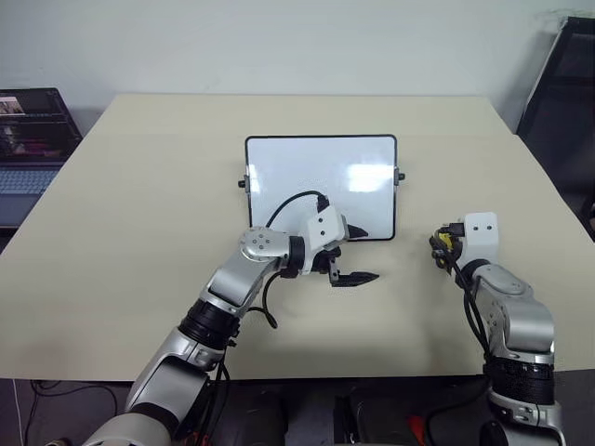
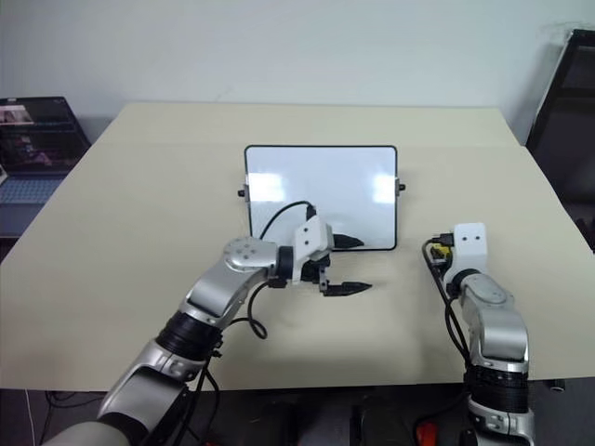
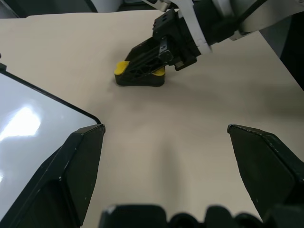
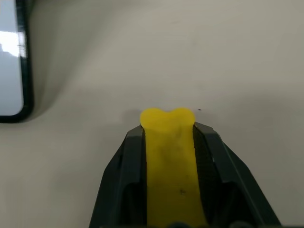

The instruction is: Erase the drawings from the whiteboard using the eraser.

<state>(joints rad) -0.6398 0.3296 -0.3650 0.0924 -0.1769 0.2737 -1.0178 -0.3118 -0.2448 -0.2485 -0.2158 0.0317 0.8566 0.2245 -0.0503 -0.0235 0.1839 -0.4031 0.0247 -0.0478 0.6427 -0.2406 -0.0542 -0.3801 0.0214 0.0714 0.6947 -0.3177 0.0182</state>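
- My left gripper (image 1: pixel 358 254) hangs just off the near right corner of the whiteboard (image 1: pixel 321 186), jaws spread wide with nothing between them; its wrist view has that board corner beside one jaw and bare table (image 3: pixel 190 142) in the gap.
- The board face reads clean white to me from the head camera, glare patches aside (I can't make out any drawings on it from here).
- My right gripper (image 4: pixel 168 123) sits well to the right of the board, low over the table. Its jaws pinch the eraser (image 4: pixel 168 156) lengthwise, the yellow tip poking out just past the fingertips.
- Step in hand, as I judge it: either the wiping is done and the eraser is being set down, or it has just been grasped. I can't tell which.
- If marks remain, the next move calls for carrying the eraser leftward onto the board, dark face down.
- The left wrist view shows the eraser's dark underside resting on the table; the right wrist view shows only its yellow top, and the head views barely show it at all.
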